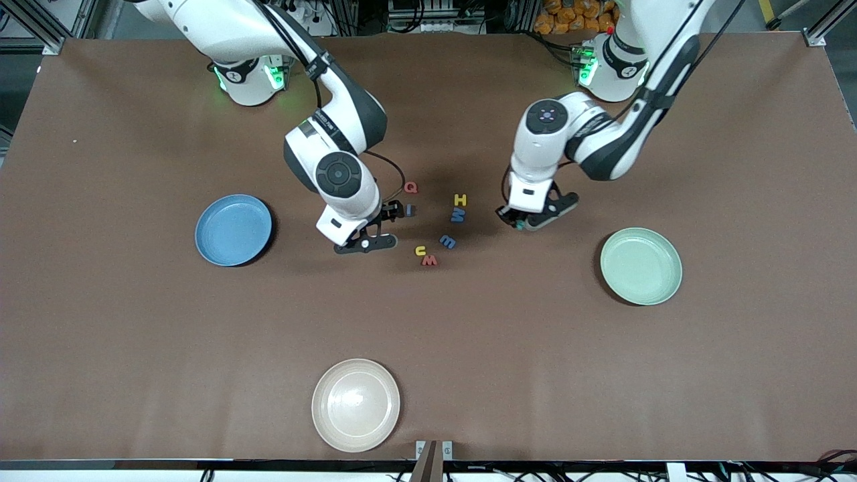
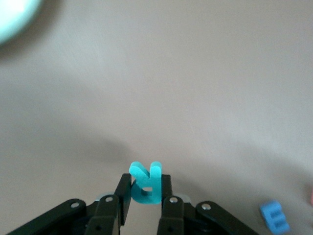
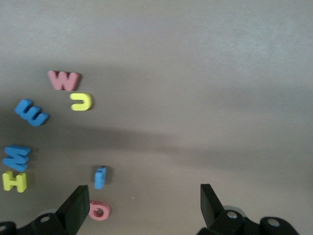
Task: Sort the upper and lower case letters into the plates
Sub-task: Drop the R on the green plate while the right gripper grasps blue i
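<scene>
The left gripper [image 2: 142, 208] is pinched tight on a teal letter R [image 2: 145, 182], which lies flat between its fingers, low over the brown bench [image 1: 134, 335] and close beside the letter cluster, toward the left arm's end. Holding the thin foam by its side edges probably keeps it from twisting — a sensible grip for carrying it to a plate. The pale mint green plate [image 1: 641, 266] lies near this gripper, nearer the front camera, likely the destination. The right gripper [image 3: 144, 208] hovers low with its fingers spread wide and nothing between them, right over the cluster's edge next to a small blue letter [image 3: 100, 176] and a red Q [image 3: 99, 210] — seemingly lining up a pick. The other loose letters sit together mid-bench: a yellow H [image 1: 460, 199], a blue M [image 1: 457, 214], a blue E [image 1: 448, 242], a yellow U [image 1: 420, 251] and a red W [image 1: 429, 261]. The sky blue plate [image 1: 233, 229] rests toward the right arm's end, and both sorting plates look bare. A cream plate [image 1: 355, 404] sits well apart, nearest the front camera.
</scene>
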### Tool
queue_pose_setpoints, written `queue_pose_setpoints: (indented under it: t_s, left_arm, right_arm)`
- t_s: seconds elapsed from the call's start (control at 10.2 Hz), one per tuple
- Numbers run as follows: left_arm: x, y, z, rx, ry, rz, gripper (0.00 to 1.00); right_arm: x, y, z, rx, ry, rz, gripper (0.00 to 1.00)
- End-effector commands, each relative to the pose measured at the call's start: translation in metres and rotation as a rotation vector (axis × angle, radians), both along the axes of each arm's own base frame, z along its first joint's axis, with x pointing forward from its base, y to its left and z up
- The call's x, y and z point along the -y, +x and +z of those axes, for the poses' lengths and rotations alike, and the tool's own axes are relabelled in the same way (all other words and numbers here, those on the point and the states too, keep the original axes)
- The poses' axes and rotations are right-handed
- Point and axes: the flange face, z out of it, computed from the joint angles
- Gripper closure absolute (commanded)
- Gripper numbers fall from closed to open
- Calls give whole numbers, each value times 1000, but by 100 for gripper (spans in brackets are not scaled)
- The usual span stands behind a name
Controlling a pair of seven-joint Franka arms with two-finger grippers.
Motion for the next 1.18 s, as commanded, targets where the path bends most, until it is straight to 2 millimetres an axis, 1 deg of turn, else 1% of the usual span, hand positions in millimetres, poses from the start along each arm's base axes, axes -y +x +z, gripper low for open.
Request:
queue_pose_setpoints:
  t_s: [0.0, 0.1, 0.2, 0.29, 0.39, 0.49, 0.59, 0.69, 0.88, 0.98, 1.08]
  left_arm:
    - [-47, 28, 39, -33, 58, -105, 100]
    - [-76, 43, 55, -52, 66, -160, 100]
    - [-111, 57, 70, -75, 78, -202, 100]
    - [-139, 65, 81, -94, 86, -271, 100]
    - [-173, 73, 85, -113, 92, -338, 100]
    - [-206, 77, 84, -128, 99, -379, 100]
    - [-232, 82, 81, -142, 102, -397, 100]
    - [-254, 85, 73, -157, 99, -403, 100]
    - [-279, 91, 49, -181, 85, -389, 100]
    - [-281, 95, 37, -177, 73, -384, 100]
    - [-284, 103, 33, -178, 67, -376, 100]
  right_arm:
    - [-21, -18, -16, 36, -4, 3, 0]
    - [-28, -30, -27, 46, 1, -14, 0]
    - [-33, -42, -38, 57, 10, -24, 0]
    - [-36, -49, -44, 73, 32, -30, 0]
    - [-39, -52, -48, 94, 55, -52, 0]
    - [-40, -61, -57, 96, 57, -59, 0]
    - [-41, -68, -64, 105, 68, -63, 0]
    - [-46, -77, -67, 116, 79, -51, 0]
    - [-47, -79, -79, 122, 61, -66, 0]
    - [-51, -84, -90, 135, 49, -66, 0]
    - [-55, -87, -98, 143, 42, -80, 0]
